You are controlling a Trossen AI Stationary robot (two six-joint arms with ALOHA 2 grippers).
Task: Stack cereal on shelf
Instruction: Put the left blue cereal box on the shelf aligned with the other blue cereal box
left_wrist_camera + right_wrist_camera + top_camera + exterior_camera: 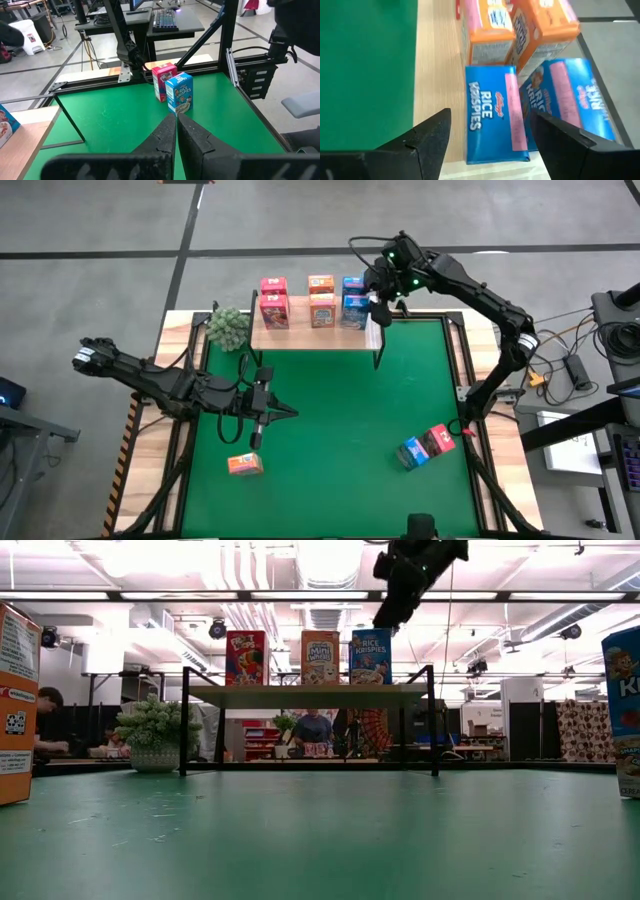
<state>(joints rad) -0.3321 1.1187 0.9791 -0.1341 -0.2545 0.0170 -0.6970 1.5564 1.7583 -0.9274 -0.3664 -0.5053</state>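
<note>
high view: r gripper [377,298] above shelf [310,336]

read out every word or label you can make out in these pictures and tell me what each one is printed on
"RICE KRISPIES": blue box on the shelf, right wrist view.
"KRISPIES", partly hidden: second blue box behind it.
"RICE KRISPIES": blue box on the shelf, low view.
"Mini Wheats": orange box on the shelf, low view, only just legible.
"RICE KRISPIES": blue box on the mat, left wrist view.
Pink-red boxes: too blurred.

Pink-red, orange, blue cereal [322,301]; light wood shelf [315,336]; green mat [330,420]
</note>
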